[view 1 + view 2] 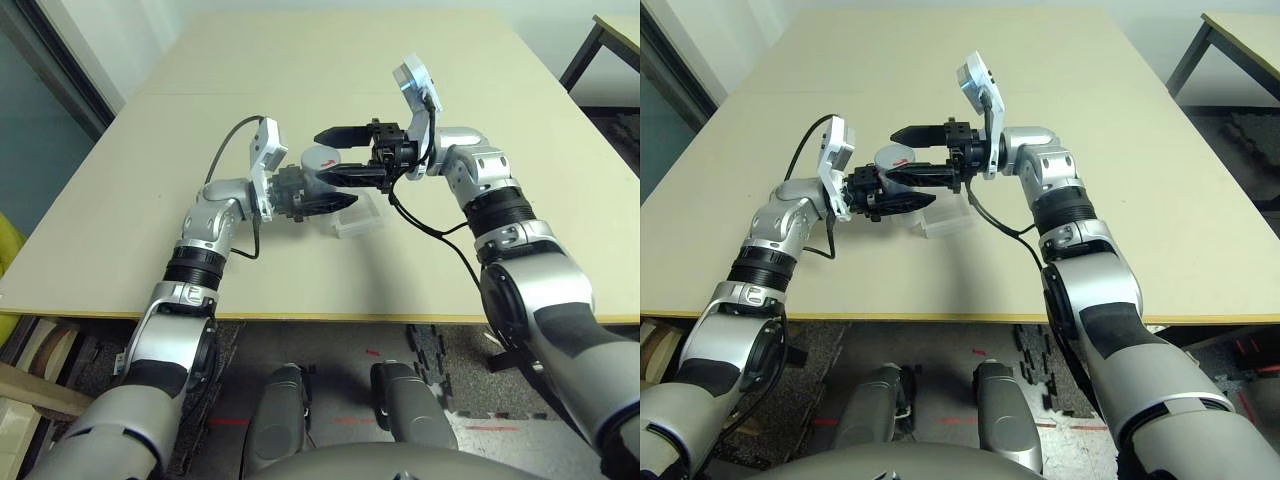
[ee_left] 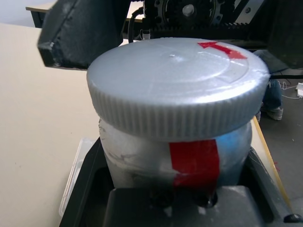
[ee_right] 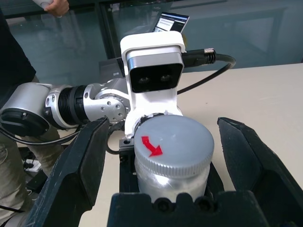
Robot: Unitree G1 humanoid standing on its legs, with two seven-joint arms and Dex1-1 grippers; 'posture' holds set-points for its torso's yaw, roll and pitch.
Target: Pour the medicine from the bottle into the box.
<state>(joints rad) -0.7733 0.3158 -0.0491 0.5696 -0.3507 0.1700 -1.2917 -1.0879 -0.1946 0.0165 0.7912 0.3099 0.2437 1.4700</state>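
Observation:
The bottle (image 1: 318, 163) is held a little above the table with my left gripper (image 1: 312, 192) shut on its body. Its grey cap (image 3: 173, 142) with the red mark is on and faces my right gripper (image 1: 336, 155). That gripper is open; its black fingers (image 3: 80, 165) stand on either side of the cap with a gap to it on both sides. The red-and-white label (image 2: 194, 161) shows below the cap. The clear box (image 1: 358, 218) lies on the table just beneath and slightly to the right of the bottle. The medicine is hidden.
The beige table (image 1: 300, 80) stretches far behind the arms, with its front edge (image 1: 330, 318) close to my body. A black cable (image 1: 440, 232) hangs from my right wrist over the table. Another table (image 1: 615, 35) stands at the far right. A person (image 3: 14, 56) stands beyond my left arm.

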